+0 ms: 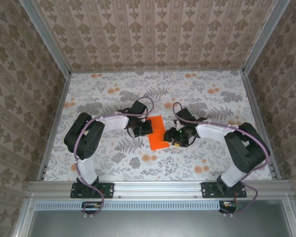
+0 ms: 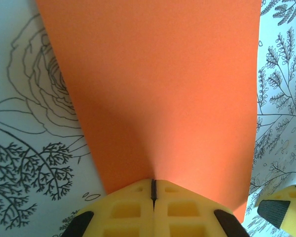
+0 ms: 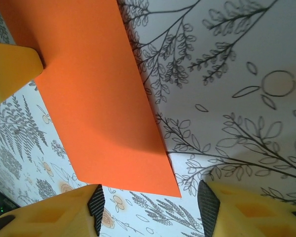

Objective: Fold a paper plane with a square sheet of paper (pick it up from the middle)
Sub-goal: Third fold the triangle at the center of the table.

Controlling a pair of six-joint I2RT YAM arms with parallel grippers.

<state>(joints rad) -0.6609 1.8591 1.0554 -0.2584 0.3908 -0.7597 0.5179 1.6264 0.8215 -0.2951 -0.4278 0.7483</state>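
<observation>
The square sheet of paper (image 1: 157, 133) is vivid orange and shows as a narrow tilted rectangle in the middle of the flowered tablecloth. My left gripper (image 1: 144, 128) is at its left edge. In the left wrist view the yellow fingers (image 2: 133, 207) are pressed together on the paper's edge (image 2: 158, 98), which rises away from them. My right gripper (image 1: 176, 137) is at the paper's right side. In the right wrist view it (image 3: 150, 207) stands open, with a corner of the paper (image 3: 93, 94) just ahead of the gap and nothing gripped.
The tablecloth (image 1: 207, 98) is ringed by patterned walls and an aluminium frame, with a rail (image 1: 158, 186) along the near edge. A left-gripper finger (image 3: 12, 69) shows at the paper's far edge, and a right-gripper finger (image 2: 281, 210) at the paper's corner.
</observation>
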